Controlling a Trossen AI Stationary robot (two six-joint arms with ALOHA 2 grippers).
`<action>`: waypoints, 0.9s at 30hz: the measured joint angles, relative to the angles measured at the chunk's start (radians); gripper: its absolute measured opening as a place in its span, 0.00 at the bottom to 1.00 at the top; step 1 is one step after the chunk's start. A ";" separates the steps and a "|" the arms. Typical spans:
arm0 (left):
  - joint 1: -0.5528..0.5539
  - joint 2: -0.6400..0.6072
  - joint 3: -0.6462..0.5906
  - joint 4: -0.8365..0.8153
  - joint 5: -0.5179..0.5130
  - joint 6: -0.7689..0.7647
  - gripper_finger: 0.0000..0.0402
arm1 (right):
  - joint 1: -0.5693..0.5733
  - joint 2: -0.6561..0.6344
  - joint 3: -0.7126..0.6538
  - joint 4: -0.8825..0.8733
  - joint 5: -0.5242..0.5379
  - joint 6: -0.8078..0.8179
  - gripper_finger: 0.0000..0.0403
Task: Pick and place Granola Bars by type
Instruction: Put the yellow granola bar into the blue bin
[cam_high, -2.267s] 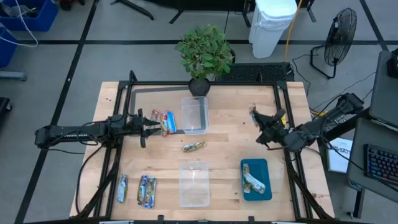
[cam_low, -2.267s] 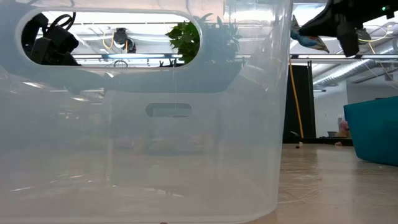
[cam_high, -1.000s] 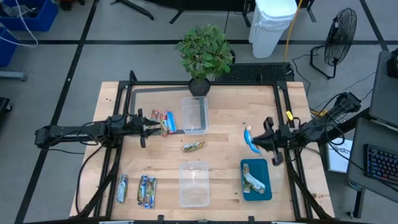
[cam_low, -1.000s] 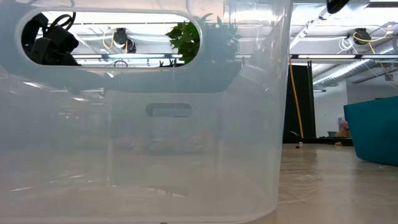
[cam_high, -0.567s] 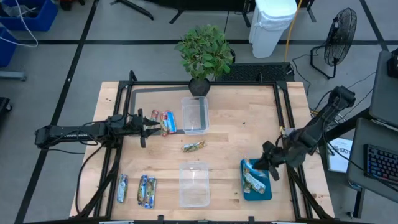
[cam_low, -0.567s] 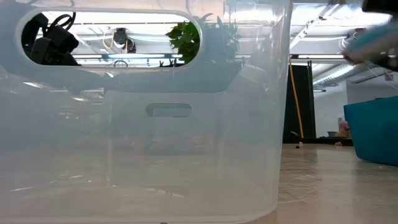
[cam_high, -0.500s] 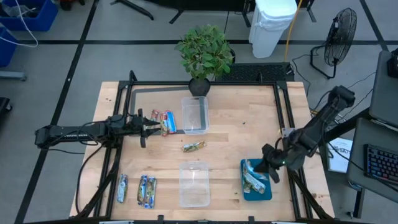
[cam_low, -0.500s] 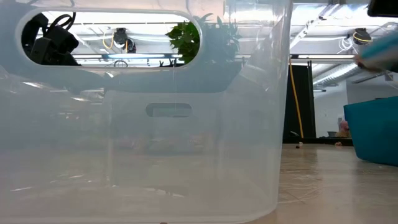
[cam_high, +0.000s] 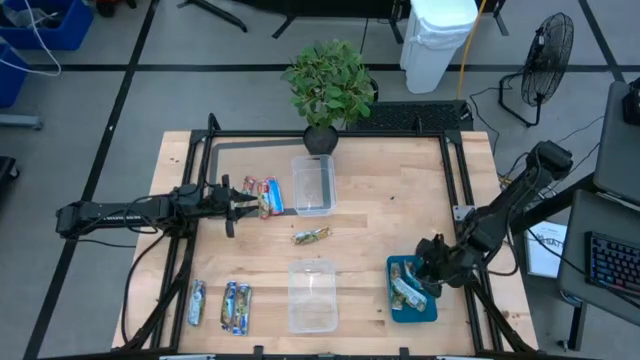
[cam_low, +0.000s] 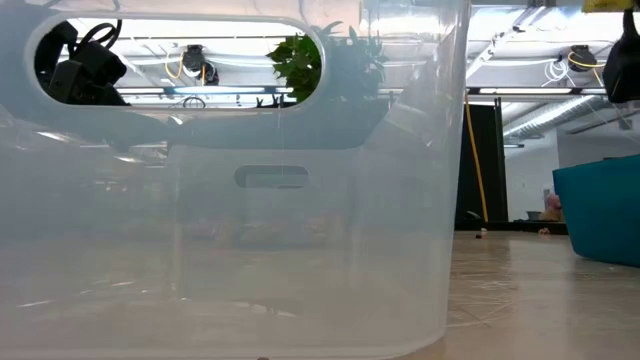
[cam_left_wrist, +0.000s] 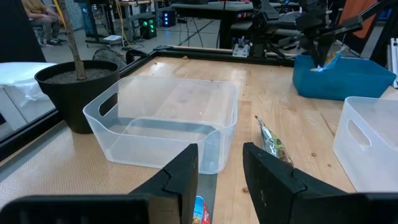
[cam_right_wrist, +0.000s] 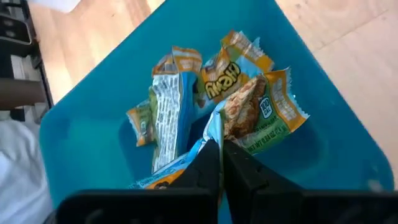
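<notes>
Between right claw (cam_right_wrist: 217, 163) tips, granola bar (cam_right_wrist: 186, 163)

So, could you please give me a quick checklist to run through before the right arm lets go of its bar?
1. Right gripper shut on the teal-wrapped granola bar: ok.
2. Gripper over the flat teal rectangular tray: ok.
3. Tray holds matching bars: ok.
4. Bar low enough to drop inside: ok.
5. Left gripper waiting near the red-blue bars, away from the tray: ok.

Grey floor (cam_high: 80, 100) with dark lines fills the frame's top; a white bin (cam_high: 437, 40) and black fan (cam_high: 545, 55) stand upper right
</notes>
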 joint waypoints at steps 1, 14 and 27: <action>0.000 0.000 0.000 0.000 0.000 0.000 0.33 | -0.006 0.003 0.000 0.003 0.000 0.000 0.02; 0.000 0.000 0.000 0.000 0.000 0.000 0.33 | -0.021 0.009 0.000 0.055 0.032 -0.109 0.28; 0.000 0.000 0.000 0.000 0.000 0.000 0.33 | -0.126 -0.038 0.001 0.603 0.429 -1.049 0.37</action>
